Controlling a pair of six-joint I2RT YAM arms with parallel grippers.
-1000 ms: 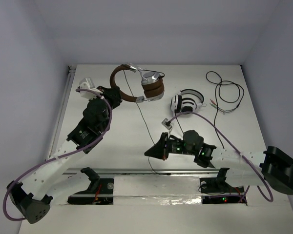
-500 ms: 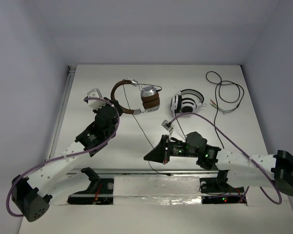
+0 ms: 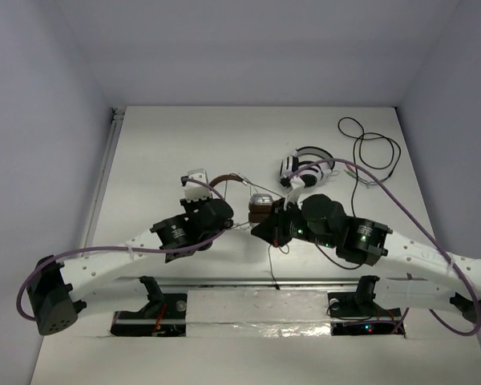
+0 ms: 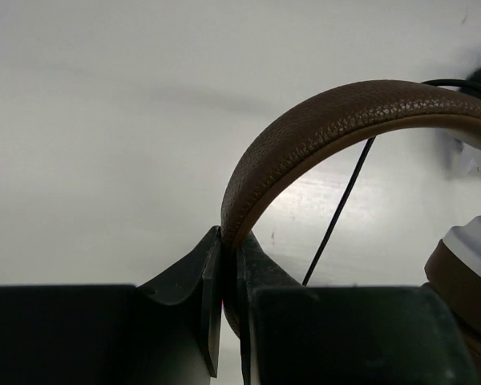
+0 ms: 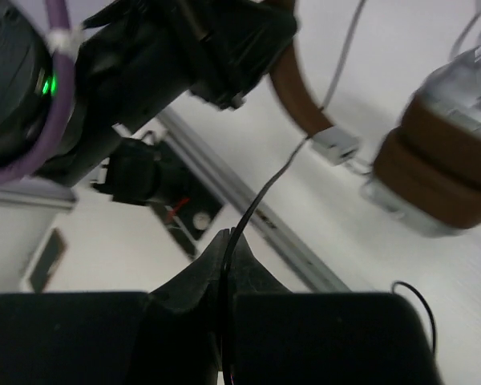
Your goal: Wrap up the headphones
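Jaws first: finds the left gripper (image 4: 223,269) pinched tight on the brown headband (image 4: 321,120) of the headphones (image 3: 252,202), with the leather caught edge-on between the two fingers. Finds the right gripper (image 5: 224,245) closed to a slit on the thin black cable (image 5: 264,188), which runs up from the fingertips toward a small inline piece (image 5: 337,146) beside the headband. Places the headphones mid-table between the two wrists; cannot tell from above whether the earcups (image 5: 441,160) touch the table (image 3: 160,144). Notes the white-and-black striped headphones (image 3: 306,170) just beyond the right wrist and a loose black lead (image 3: 370,151) well apart toward the far right corner, neither part of the job. Judges the step in hand to be the start of winding: set held steady on one side, cable gripped on the other, no turns visible round the band. Calls next for carrying the cable around the headband or cups under light tension, without snagging the striped set or pulling the strand out of the pinch.
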